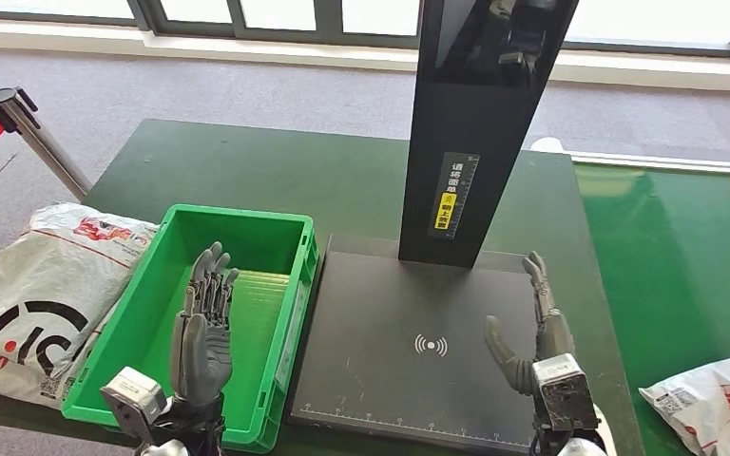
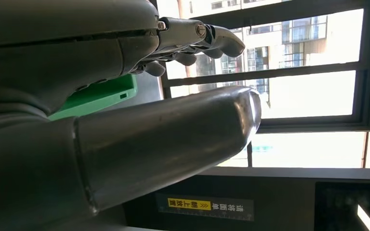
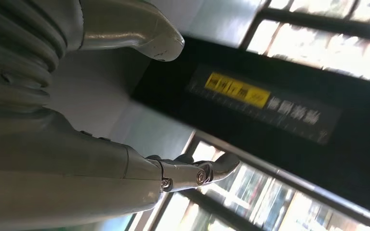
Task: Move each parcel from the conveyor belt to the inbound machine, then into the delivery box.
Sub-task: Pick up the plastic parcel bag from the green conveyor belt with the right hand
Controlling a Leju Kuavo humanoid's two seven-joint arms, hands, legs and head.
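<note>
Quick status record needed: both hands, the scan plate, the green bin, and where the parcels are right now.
left hand: open, holding nothing, over the green bin
right hand: open, holding nothing, over the right side of the scan plate
scan plate: no parcel on it
green bin: no parcel visible inside
parcel on conveyor: at the robot's right, on the green belt
parcel left of bin: outside the bin

White plastic parcel bag with red print (image 1: 713,404): lying flat on the green conveyor belt (image 1: 684,247), at 4 o'clock.
Black flat-plated inbound machine (image 1: 409,351): centre, bare.
Green plastic delivery box (image 1: 247,237): at 8 o'clock.
</note>
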